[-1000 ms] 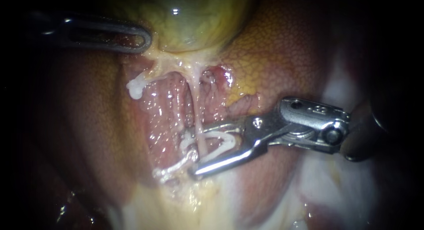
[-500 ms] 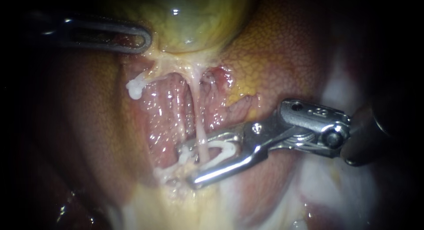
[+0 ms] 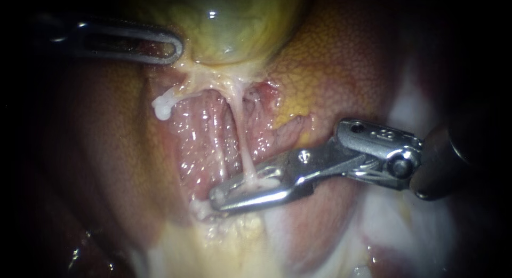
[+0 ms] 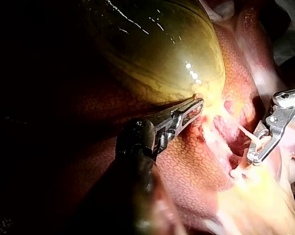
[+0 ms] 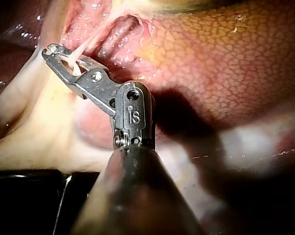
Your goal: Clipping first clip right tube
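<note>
The right tube (image 3: 241, 139) is a thin, pale, glistening strand that runs taut from the yellowish tissue under the gallbladder (image 3: 240, 22) down across the raw pink bed of the liver (image 3: 341, 70). Its lower end passes between the two halves of my right instrument's pincer (image 3: 216, 195), which is squeezed nearly together on a white clip (image 3: 261, 184) straddling the tube. Well apart, my left instrument's pincer (image 3: 173, 46) is closed on the pale tissue at the gallbladder's lower edge.
</note>
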Controlling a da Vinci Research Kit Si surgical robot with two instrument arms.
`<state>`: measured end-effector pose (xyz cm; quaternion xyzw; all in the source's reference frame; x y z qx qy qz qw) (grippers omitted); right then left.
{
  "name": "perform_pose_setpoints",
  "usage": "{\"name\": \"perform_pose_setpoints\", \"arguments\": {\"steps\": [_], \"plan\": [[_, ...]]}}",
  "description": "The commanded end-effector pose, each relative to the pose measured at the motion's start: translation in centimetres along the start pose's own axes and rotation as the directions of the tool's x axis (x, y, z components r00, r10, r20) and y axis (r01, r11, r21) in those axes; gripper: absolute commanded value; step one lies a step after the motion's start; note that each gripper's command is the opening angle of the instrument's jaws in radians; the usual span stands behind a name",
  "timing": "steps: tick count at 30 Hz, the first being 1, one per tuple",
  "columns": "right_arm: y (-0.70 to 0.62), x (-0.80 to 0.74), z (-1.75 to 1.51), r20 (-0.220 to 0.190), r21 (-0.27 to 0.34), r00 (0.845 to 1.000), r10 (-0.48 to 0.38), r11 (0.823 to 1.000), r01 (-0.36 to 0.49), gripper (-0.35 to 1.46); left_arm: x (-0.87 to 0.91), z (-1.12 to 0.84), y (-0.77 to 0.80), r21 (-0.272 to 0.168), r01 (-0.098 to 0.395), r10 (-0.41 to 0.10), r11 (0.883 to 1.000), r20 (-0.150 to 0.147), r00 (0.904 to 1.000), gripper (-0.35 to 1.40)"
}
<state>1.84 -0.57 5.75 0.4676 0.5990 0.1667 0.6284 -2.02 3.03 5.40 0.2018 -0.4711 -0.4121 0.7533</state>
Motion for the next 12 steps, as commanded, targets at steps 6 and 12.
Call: {"name": "perform_pose_setpoints", "arguments": {"steps": [6,12], "plan": [[0.03,-0.06,0.0,0.003,0.003,1.0,-0.005,1.0,0.005,-0.35,0.0,0.0,0.0,0.0,0.0,0.0,1.0,0.0,1.0,-0.35],[0.03,-0.07,0.0,0.003,0.003,1.0,-0.006,1.0,0.006,-0.35,0.0,0.0,0.0,0.0,0.0,0.0,1.0,0.0,1.0,-0.35]]}}
